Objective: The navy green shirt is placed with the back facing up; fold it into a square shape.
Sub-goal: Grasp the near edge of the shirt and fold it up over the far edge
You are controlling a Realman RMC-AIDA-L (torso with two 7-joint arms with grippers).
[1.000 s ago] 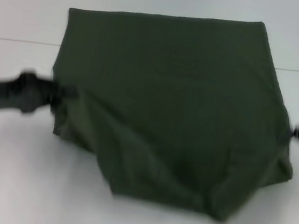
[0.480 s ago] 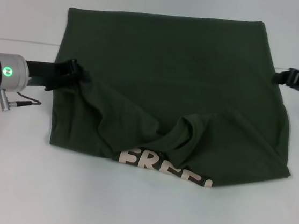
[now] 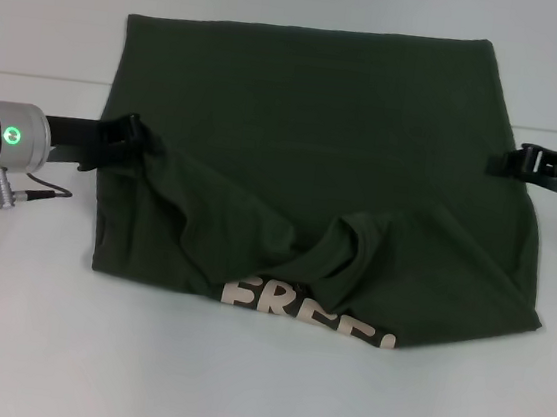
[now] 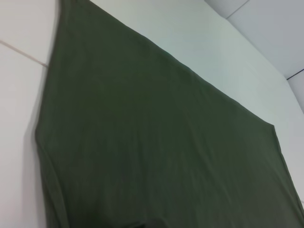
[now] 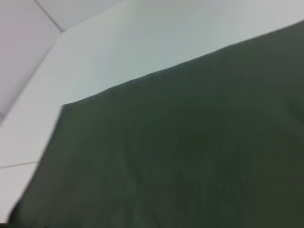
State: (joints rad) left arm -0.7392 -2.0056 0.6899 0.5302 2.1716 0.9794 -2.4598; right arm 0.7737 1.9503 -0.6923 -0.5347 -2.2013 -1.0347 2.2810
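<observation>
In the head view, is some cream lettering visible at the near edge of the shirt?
Yes, cream letters show on the turned-up near edge of the navy green shirt.

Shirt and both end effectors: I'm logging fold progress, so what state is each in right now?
Shirt: lies on the table, near half pulled over untidily and bunched, cream lettering showing at the near edge; not square yet.
Left end effector: at the shirt's left edge, fabric bunched at its tip.
Right end effector: at the shirt's right edge; grip not visible.
</observation>
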